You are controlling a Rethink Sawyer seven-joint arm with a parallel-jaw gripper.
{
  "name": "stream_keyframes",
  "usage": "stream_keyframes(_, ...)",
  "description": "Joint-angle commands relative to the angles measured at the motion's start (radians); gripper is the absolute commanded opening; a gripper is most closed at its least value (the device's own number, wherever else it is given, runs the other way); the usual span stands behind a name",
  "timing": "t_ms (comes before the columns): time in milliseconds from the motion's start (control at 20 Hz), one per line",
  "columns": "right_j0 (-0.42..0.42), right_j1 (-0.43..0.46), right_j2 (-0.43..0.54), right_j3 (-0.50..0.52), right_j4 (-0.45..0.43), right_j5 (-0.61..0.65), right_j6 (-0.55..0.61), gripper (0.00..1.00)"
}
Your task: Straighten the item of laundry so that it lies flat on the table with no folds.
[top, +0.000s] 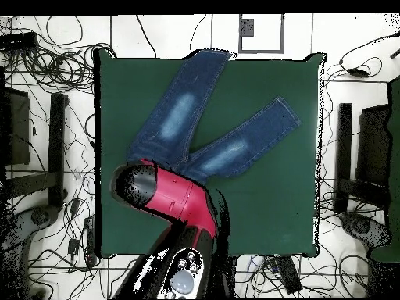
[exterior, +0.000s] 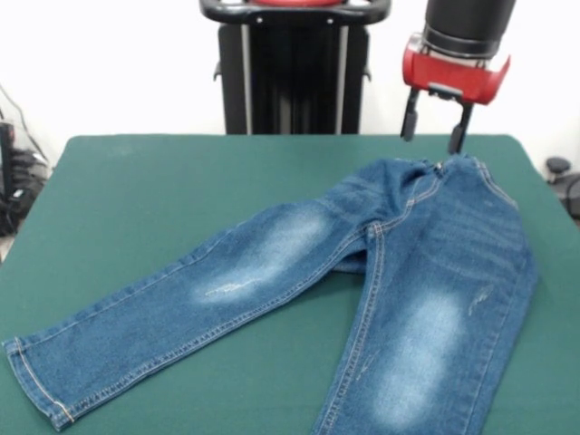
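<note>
Jeans (exterior: 399, 272): you are looking at a pair of blue denim jeans lying front side up on the table, with the legs spreading apart in a V shape.
Waistband: it is sitting near the far edge of the table in the front view, toward the right, directly under the gripper.
Left-hand leg in the front view: it is stretching diagonally toward the near left corner, with its hem lying near the table's left edge; a faded whitish patch is showing on the thigh.
Right-hand leg in the front view: it is running almost straight toward the camera and passing out of the picture at the bottom, with a long whitish patch showing along it.
Folds: small wrinkles are showing at the crotch, where one leg is overlapping the other slightly; the waist end is also bunched and folded, while the legs are lying mostly flat.
Table (exterior: 136, 190): its dark green cloth top is reaching well beyond the jeans on the left side of the front view.
Gripper (exterior: 433, 131): you are seeing it hanging just above the waistband, its two dark fingers (exterior: 410, 116) pointing down with a clear gap between them, holding nothing and not touching the denim.
Arm (top: 183, 199): from overhead, its red and black body is covering the waistband end of the jeans.
</note>
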Motion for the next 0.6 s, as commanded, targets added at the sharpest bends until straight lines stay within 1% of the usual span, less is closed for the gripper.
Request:
stream_keyframes(50,0.023,-0.004,0.068,0.015,-0.001,0.117,0.241,1.0)
stream_keyframes(600,0.053,-0.02,0.064,0.021,0.001,0.138,0.272,1.0)
